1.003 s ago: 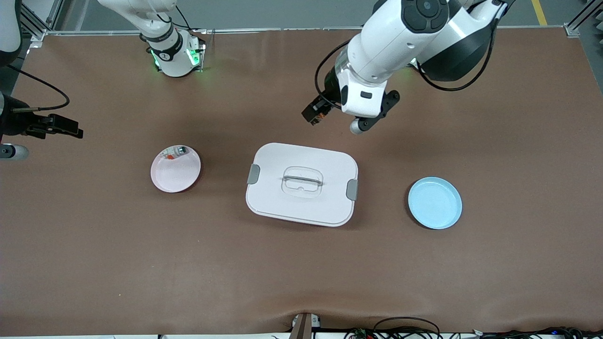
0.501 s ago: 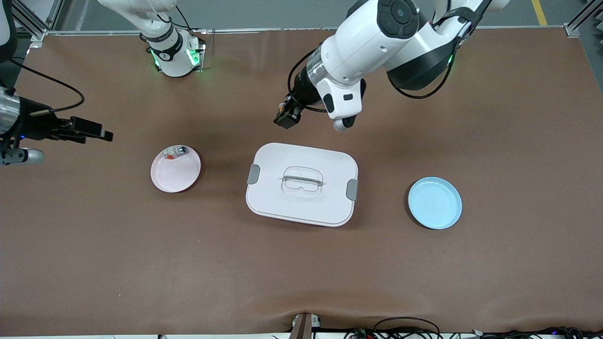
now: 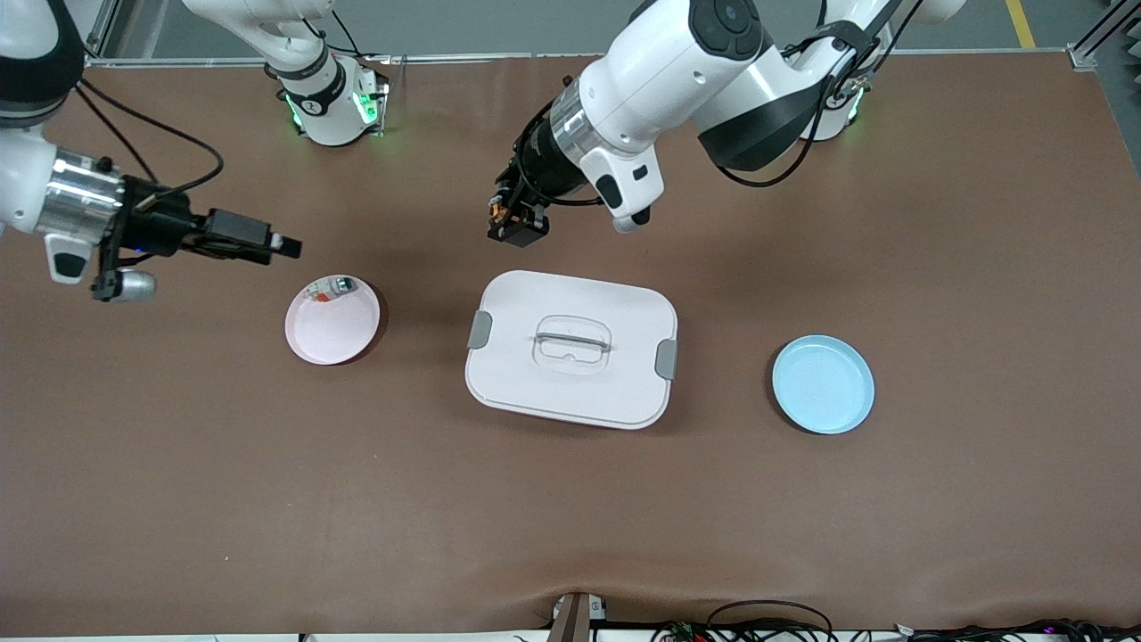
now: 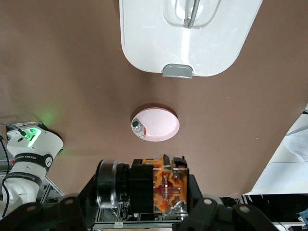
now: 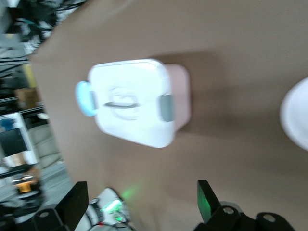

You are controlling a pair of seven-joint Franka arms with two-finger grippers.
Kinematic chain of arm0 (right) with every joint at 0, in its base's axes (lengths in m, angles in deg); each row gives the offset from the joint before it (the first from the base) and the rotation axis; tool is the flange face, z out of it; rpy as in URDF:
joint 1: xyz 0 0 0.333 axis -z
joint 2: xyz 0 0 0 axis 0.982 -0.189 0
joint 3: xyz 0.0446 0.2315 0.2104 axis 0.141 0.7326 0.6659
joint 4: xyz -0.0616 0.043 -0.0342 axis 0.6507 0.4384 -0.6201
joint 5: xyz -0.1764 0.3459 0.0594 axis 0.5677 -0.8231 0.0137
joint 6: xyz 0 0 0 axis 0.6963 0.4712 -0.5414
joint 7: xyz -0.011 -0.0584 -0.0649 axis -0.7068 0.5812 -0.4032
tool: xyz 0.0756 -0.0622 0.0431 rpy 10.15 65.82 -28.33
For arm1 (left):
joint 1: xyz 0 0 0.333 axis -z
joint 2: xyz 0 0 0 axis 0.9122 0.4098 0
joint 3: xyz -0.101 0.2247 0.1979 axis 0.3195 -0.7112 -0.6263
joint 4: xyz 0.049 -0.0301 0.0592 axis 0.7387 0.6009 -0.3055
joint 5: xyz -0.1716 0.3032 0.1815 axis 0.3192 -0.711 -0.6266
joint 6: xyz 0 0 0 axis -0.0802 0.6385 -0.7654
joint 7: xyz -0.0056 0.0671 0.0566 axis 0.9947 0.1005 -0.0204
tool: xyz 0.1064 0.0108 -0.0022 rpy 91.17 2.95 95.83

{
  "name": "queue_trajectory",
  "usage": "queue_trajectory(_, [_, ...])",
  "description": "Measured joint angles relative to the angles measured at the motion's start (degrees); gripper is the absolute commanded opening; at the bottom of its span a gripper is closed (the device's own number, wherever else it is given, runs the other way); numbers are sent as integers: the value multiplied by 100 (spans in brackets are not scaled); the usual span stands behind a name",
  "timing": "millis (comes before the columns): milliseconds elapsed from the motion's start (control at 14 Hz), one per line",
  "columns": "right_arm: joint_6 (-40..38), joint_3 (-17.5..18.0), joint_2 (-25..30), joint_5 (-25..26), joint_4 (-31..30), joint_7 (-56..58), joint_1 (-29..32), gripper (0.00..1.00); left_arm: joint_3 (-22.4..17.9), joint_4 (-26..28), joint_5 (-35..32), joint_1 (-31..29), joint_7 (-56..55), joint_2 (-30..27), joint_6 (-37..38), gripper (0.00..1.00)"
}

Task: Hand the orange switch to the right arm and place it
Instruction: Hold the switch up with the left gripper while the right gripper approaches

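Left gripper [image 3: 517, 223] jaws pinch the orange switch [image 4: 166, 187] above the table; right gripper [image 3: 283, 245] jaws spread

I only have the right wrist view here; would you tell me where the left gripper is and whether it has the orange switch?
Observer: The left gripper hangs over the table beside the white lidded box, shut on the orange switch.
Operator: Thank you. Is the pink plate empty?
Observer: No, the pink plate holds a small whitish-green part by its rim.
Operator: Where is my right gripper?
Observer: The right gripper is over the table beside the pink plate, not over it.
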Motion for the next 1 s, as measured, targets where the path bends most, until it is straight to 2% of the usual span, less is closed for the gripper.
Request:
queue_trajectory(358, [673,17,222,-435,-137,-81,-791,100,-10,-1,0,114,-72,28,-26,0])
queue_trajectory(716, [1651,43,253,-496,-163,-860,-1817,100,-90,-2,0,197,-72,129,-60,0])
queue_trajectory(1003, [1741,40,384,-497,-390,-898,-1948,100,-103,-11,0,206,-72,129,-61,0])
